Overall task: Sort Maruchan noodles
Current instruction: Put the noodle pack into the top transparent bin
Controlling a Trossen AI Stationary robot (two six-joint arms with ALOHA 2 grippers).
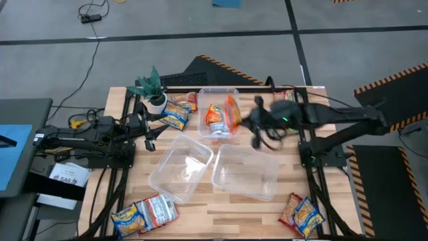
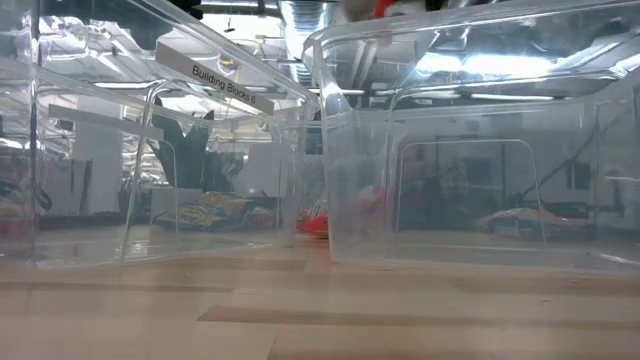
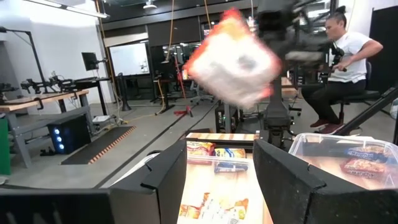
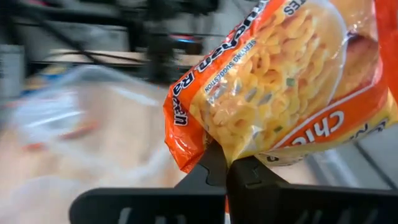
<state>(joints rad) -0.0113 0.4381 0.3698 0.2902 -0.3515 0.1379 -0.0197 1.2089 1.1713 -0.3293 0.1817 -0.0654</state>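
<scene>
Right gripper (image 4: 227,163) is pinched tight on an orange noodle packet (image 4: 280,87), dangling it over the far tub (image 1: 218,94). Two empty clear tubs stand nearer in. Left gripper (image 1: 148,134) sits spread open, well off beside the plant (image 1: 152,87).

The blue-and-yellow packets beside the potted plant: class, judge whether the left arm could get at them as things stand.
Probably yes. The left gripper is open and empty, close beside the blue-and-yellow packets, with only bare table between. The potted plant crowds one side.
</scene>
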